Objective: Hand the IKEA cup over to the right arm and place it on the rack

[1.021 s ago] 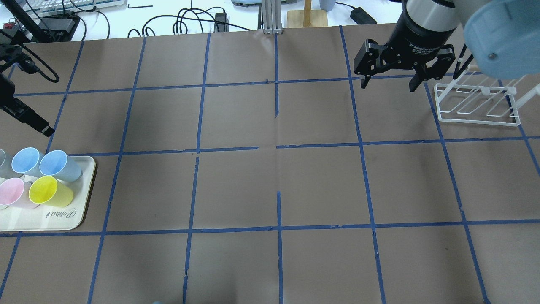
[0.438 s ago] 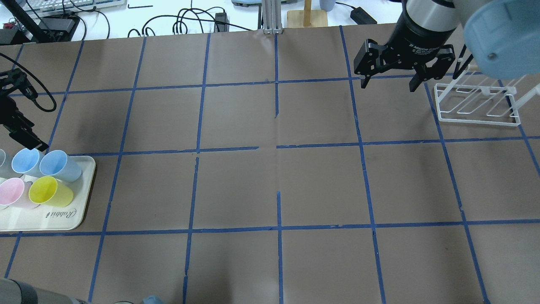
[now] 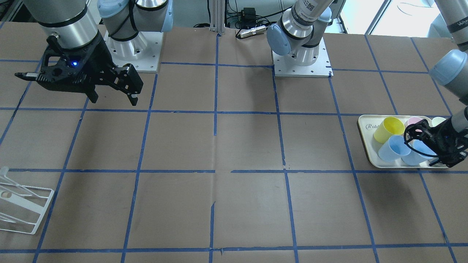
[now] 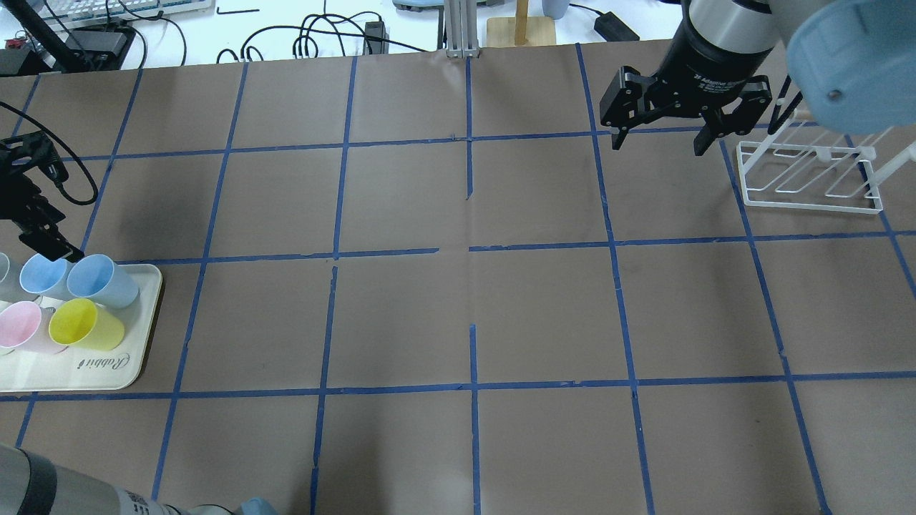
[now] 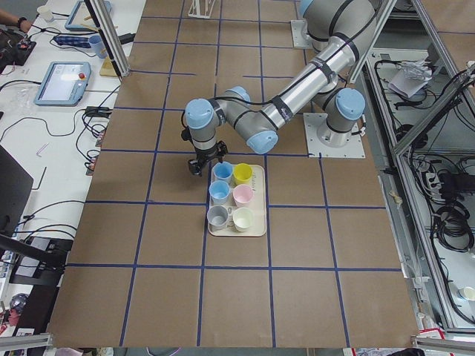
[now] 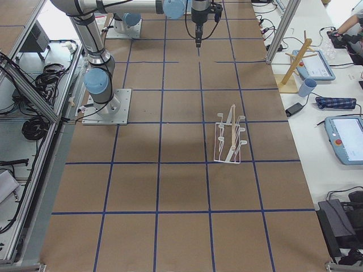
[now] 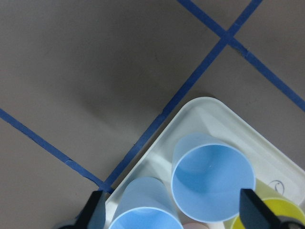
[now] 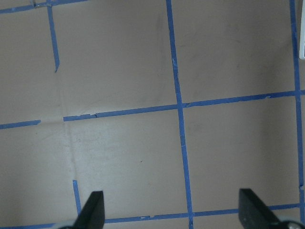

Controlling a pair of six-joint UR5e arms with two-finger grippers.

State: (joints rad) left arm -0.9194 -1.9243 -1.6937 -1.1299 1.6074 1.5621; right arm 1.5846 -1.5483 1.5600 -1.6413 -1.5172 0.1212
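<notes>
All lies ahead of us: left gripper [image 7: 174,212] hovers wide above the pale blue tapered plastic cup [image 7: 213,183] at the left edge, right gripper [image 4: 658,145] wide and empty near the white wire rack [image 4: 809,205].

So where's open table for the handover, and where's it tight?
The middle of the table is bare, from the tray across to the rack and the right claw. Crowded only on the tray, where the left claw hangs over packed cups.
</notes>
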